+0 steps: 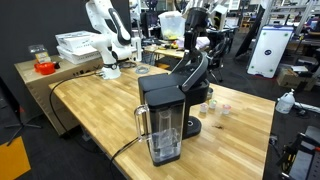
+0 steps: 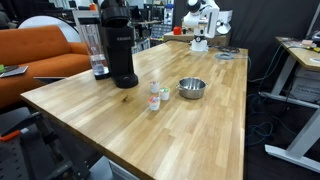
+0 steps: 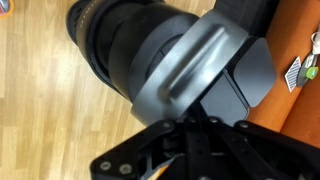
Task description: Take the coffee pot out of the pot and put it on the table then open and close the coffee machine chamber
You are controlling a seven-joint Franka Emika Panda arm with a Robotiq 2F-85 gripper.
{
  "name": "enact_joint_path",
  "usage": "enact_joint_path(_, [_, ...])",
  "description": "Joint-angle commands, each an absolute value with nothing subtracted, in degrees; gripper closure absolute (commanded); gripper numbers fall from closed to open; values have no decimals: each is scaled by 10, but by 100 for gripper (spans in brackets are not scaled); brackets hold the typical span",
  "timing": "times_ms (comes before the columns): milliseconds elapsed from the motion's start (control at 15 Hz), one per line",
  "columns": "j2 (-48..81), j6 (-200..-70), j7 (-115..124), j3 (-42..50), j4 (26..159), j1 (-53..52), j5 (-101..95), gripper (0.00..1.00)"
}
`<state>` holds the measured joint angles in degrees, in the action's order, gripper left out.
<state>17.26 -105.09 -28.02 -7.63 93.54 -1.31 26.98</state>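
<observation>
The black coffee machine (image 1: 165, 110) (image 2: 118, 55) stands on the light-wood table (image 1: 90, 120) (image 2: 200, 130), its clear water tank facing the camera in an exterior view. In the wrist view I look down on its chamber lid (image 3: 190, 65), a silvery-grey lever over the round black head. My gripper (image 3: 190, 128) (image 1: 186, 56) is shut, fingertips against the lid's rear end, gripping nothing that I can see. A metal pot (image 2: 192, 88) sits on the table. Beside it lie three small pale coffee pods (image 2: 157, 97), some with red marks. The lid is raised.
A white robot arm (image 1: 110, 40) (image 2: 200, 20) stands at the far end of the table. White boxes (image 1: 75, 45) rest on a brown box. An orange sofa (image 2: 30, 55) borders one long table edge. The machine's black cord (image 1: 120, 150) trails off the table.
</observation>
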Motion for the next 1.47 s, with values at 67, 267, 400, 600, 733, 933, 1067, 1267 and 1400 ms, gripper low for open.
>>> enact_joint_path(67, [140,-1039,-250,-68,979,-7,254,100])
enact_joint_path(267, [127,-1035,-241,-63,995,-6,257,100])
enact_joint_path(400, [119,-1036,-240,-61,1007,-5,263,100])
enact_joint_path(600, [117,-1050,-246,-56,1035,4,291,100])
enact_joint_path(733, [119,-1060,-242,-49,1060,11,311,100])
enact_joint_path(933, [124,-1070,-240,-37,1097,24,338,100])
enact_joint_path(1067, [121,-1072,-240,-31,1105,28,366,100])
enact_joint_path(1267, [115,-1075,-242,-25,1111,28,382,100])
enact_joint_path(1400, [107,-1079,-242,-22,1115,28,383,100])
